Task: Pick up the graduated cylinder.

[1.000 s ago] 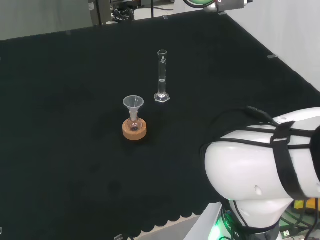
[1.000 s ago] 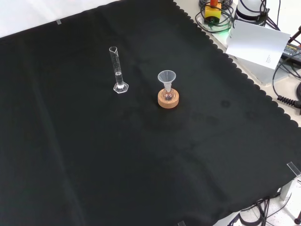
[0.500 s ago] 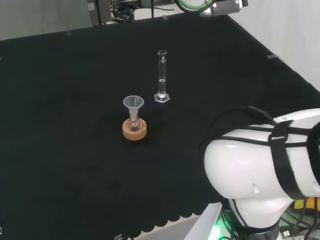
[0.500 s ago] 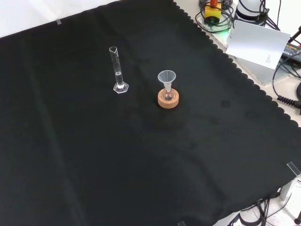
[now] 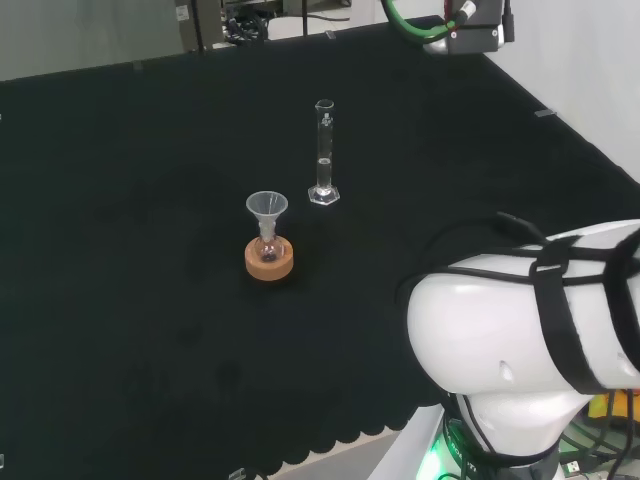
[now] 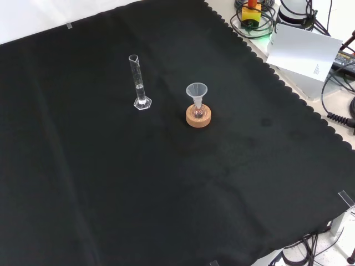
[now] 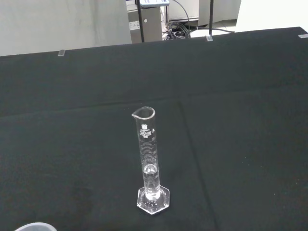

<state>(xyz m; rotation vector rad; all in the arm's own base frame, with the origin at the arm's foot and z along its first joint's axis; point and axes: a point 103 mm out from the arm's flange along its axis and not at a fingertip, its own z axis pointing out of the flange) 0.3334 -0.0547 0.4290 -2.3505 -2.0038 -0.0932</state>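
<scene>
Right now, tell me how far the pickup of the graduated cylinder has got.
Done: nothing yet. The graduated cylinder stands upright on the black cloth, untouched, apart from the funnel that sits in a small flask on a cork ring.
In hand: the wrist view looks at the cylinder from a distance, so this seems to be the approach.
Left: reach it, close round the tube, lift.

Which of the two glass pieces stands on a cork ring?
The small flask with the funnel in its neck; it sits in the cork ring. The tall cylinder stands on its own base, directly on the cloth.
</scene>
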